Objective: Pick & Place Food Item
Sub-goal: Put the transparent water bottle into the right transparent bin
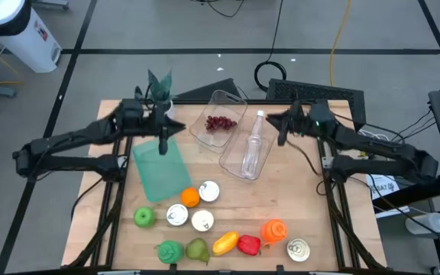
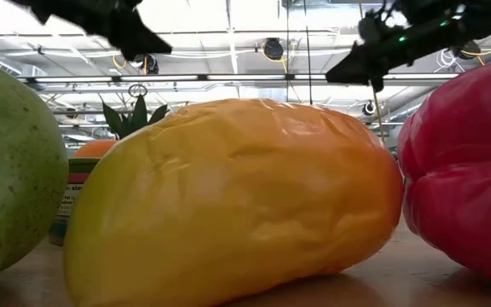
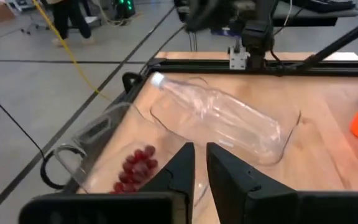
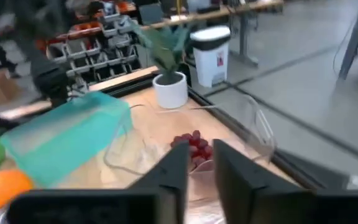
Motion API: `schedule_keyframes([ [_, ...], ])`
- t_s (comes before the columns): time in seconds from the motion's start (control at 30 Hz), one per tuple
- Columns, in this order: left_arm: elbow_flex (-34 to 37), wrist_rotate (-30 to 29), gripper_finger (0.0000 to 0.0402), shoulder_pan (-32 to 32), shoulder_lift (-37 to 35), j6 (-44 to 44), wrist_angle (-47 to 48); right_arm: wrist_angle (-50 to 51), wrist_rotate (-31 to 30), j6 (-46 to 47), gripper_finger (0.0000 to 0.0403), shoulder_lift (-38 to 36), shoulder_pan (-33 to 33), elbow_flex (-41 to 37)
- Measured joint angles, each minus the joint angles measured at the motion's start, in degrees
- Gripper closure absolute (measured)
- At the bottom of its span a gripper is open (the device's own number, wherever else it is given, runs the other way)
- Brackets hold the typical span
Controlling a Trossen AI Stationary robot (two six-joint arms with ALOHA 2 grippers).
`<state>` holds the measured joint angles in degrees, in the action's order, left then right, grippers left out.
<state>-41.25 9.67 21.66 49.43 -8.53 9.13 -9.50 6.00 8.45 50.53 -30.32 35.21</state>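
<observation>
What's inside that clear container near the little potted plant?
A bunch of red grapes lies inside the clear container. Nothing else shows in it; the left gripper hangs to one side of it.

I see grapes [image 1: 220, 122] in a container [image 1: 218, 103] at table [image 1: 304, 206] rear, bottle [image 1: 253, 145] in a 2nd container just right. Fruit & cans up front.

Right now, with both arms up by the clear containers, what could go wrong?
1. The left tool is nearly shut and empty; lowered like that, it could bump the grapes' container.
2. The bottle lies across a clear container; a nudge from the right tool may roll it toward the grapes.
</observation>
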Motion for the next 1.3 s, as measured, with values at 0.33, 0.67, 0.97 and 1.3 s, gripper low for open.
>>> schedule_keyframes([
  [0.33, 17.26, 0.61, 0.0350, -2.35, -5.01, -0.51, -17.55, -2.59, 9.57, 14.32, 0.0090, 13.25, -14.24, 2.76],
  [0.67, 17.44, 0.42, 0.0350, -2.15, -8.06, -0.01, -18.20, -6.93, 17.90, 19.31, 0.0068, 21.86, -16.28, 2.78],
  [0.97, 17.44, 0.85, 0.0350, -2.35, -8.32, 0.28, -17.79, -9.04, 16.34, 19.58, 0.0077, 25.72, -14.58, 2.78],
  [1.3, 17.44, 0.85, 0.0350, -2.35, -8.32, 0.09, -17.73, -10.96, 14.86, 19.40, 0.0085, 28.16, -13.77, 2.76],
])
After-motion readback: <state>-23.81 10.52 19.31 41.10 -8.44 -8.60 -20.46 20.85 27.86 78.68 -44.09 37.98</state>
